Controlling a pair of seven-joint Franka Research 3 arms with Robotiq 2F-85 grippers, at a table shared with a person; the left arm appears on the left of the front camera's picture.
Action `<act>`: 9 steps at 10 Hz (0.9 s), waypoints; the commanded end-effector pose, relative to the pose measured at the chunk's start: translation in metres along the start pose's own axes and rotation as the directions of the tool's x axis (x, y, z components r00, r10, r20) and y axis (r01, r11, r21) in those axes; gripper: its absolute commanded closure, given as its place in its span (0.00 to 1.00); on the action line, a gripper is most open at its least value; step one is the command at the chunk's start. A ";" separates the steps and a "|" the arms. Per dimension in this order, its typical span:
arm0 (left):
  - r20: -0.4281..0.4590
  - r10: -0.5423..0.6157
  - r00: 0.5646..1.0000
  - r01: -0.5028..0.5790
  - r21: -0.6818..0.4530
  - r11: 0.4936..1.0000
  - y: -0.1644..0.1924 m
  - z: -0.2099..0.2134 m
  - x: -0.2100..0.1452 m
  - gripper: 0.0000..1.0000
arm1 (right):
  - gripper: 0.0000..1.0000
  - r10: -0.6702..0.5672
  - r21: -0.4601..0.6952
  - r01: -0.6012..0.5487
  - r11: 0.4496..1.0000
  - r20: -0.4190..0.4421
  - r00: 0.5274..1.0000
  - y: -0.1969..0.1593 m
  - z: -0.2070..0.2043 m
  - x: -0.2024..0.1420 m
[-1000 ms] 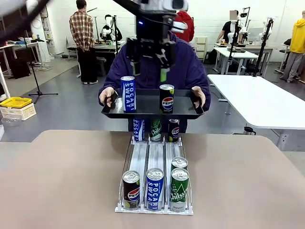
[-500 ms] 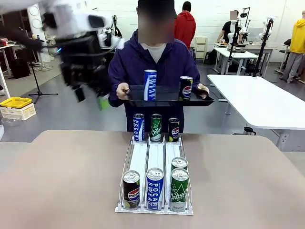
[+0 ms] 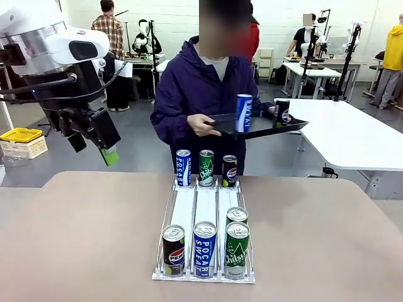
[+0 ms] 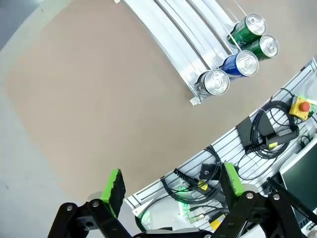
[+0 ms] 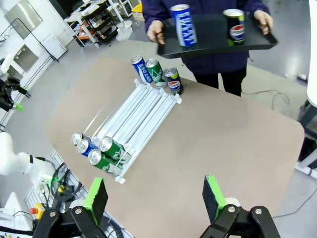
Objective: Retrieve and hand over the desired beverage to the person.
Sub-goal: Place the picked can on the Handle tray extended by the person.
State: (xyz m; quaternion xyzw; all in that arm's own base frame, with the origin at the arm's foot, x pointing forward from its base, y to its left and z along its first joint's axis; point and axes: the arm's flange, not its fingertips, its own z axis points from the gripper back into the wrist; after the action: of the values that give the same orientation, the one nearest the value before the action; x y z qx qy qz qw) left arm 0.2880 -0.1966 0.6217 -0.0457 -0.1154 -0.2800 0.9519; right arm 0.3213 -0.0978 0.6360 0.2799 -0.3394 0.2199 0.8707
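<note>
At the rack's near edge, a black can (image 3: 174, 250) reads "PEPSI", a blue can (image 3: 204, 249) "POCARI SWEAT", and a green can (image 3: 237, 250) "Chilsung". A far-end blue can (image 3: 183, 167) reads "POCARI".

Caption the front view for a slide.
Person carries off a black tray with two cans; left gripper hangs open, empty.

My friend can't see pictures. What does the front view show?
A person in a dark purple hooded sweatshirt holds a black tray carrying a blue can and a black Pepsi can. Below, a white can rack sits on the brown table; the left gripper hangs open.
</note>
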 end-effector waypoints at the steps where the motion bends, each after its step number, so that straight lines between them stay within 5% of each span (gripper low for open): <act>1: -0.007 -0.009 1.000 0.009 0.005 1.000 -0.005 -0.002 0.001 0.00 | 0.00 0.012 0.034 -0.013 0.999 0.023 1.000 -0.002 -0.001 0.002; 9: -0.007 -0.009 1.000 0.009 0.005 1.000 -0.005 -0.002 0.001 0.00 | 0.00 0.012 0.034 -0.013 0.999 0.023 1.000 -0.002 -0.001 0.002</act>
State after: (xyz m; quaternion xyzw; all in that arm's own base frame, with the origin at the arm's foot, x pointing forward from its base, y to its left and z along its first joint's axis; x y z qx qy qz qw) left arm 0.2864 -0.2007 0.6202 -0.0459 -0.1127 -0.2862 0.9504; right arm 0.3213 -0.0978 0.6360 0.2799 -0.3394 0.2199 0.8707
